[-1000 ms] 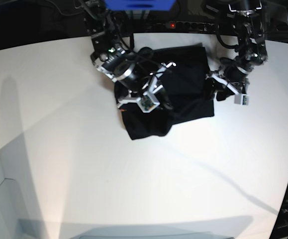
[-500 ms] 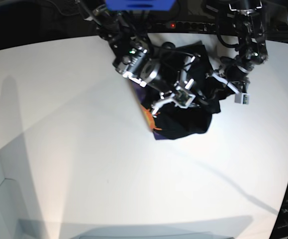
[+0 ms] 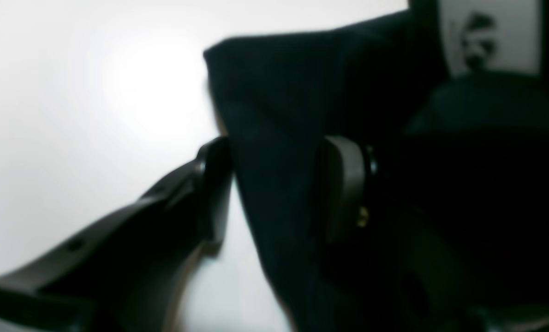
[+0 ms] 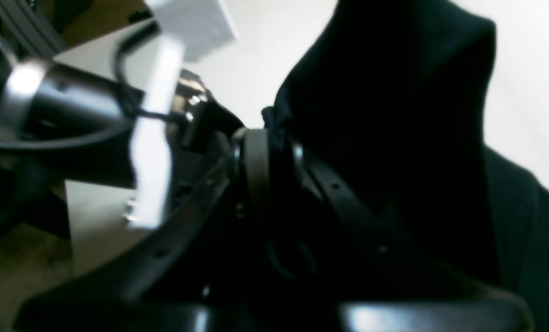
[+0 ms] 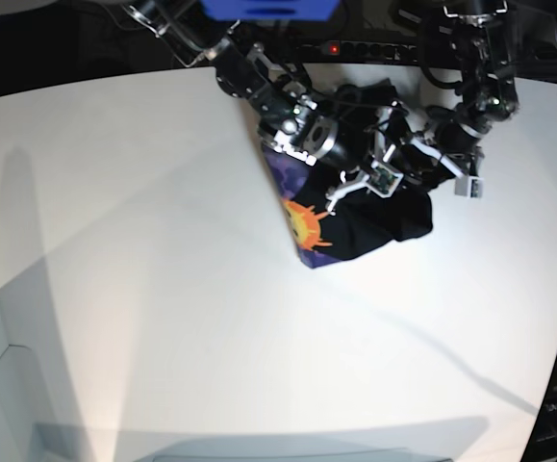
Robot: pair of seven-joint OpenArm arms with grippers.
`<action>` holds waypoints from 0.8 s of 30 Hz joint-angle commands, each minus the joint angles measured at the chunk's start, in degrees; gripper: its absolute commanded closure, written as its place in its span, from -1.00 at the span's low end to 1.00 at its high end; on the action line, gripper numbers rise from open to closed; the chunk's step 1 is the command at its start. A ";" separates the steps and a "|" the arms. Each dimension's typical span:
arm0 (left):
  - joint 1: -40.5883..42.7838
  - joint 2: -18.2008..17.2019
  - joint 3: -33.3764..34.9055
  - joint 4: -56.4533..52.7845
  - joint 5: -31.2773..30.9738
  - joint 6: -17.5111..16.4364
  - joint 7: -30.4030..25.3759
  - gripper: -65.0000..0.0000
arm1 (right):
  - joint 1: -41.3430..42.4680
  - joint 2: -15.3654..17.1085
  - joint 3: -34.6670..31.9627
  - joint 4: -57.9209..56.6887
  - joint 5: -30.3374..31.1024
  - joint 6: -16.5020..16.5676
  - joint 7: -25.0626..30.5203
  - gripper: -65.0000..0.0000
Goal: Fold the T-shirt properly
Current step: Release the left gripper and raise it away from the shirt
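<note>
**Right gripper clamped on the T-shirt at the far side of the table**

My left gripper [image 3: 274, 184] is part open over the T-shirt's edge, holding nothing; the black cloth shows behind the gap between its two fingers [image 3: 343, 184], with white table [image 3: 71, 115] showing beyond it.

My right gripper [image 4: 270, 157] is nearly closed, pinching a thin bunch of the same black cloth, which rises in a peak above the pads. The wrist view is blurred; a white block and cable of the other arm lie to its left.

In the base view the T-shirt [image 5: 374, 226] sits bunched at the far side of the table [image 5: 163, 289], partly under both arms. Its near-left part is turned print-side out: an orange sun [image 5: 307, 223] on purple-blue ground. The rest reads plain black. My two grippers stand close together over the garment's far-right part.

No container is in view; the T-shirt lies on bare table.
</note>
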 commanded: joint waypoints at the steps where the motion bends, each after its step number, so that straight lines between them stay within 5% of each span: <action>1: 0.33 -0.68 -0.44 2.24 -0.96 -0.25 -1.11 0.07 | 0.90 -1.08 -0.01 0.76 0.79 -0.51 2.35 1.00; 11: 4.81 -0.16 -5.19 10.86 -1.14 -0.16 -1.11 0.03 | 1.07 -1.08 -0.10 0.93 0.70 -0.25 1.82 1.00; 17: 7.36 1.34 -12.66 11.30 -1.14 -0.51 -1.11 -0.34 | 1.25 -1.08 -0.53 1.11 0.70 -0.25 2.35 0.36; 21: 8.51 1.43 -16.80 11.30 -1.23 -0.60 -1.11 -0.39 | 0.37 -1.08 -0.80 3.92 0.79 -0.25 3.06 0.00; 24: 9.21 1.43 -19.43 11.30 -1.31 -0.69 -1.11 -0.39 | -2.88 -1.08 2.72 9.37 0.79 -0.25 5.34 -0.09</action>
